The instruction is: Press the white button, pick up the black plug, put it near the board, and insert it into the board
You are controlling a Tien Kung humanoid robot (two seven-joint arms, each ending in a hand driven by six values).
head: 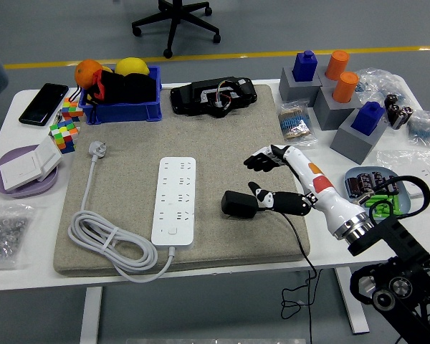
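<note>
A white power strip lies lengthwise in the middle of the beige mat, with a small button near its front end. Its white cable coils at the left. The black plug lies on the mat just right of the strip, and its thin black cord runs off the table's front edge. My right hand reaches in from the right, fingers spread above and behind the plug. The thumb is well above the table, not touching the plug. Nothing is held.
A blue bin of fruit and a black device stand at the back. Phone, puzzle cubes and a purple plate sit at the left. Grey blocks with blue and orange pieces and a tray crowd the right.
</note>
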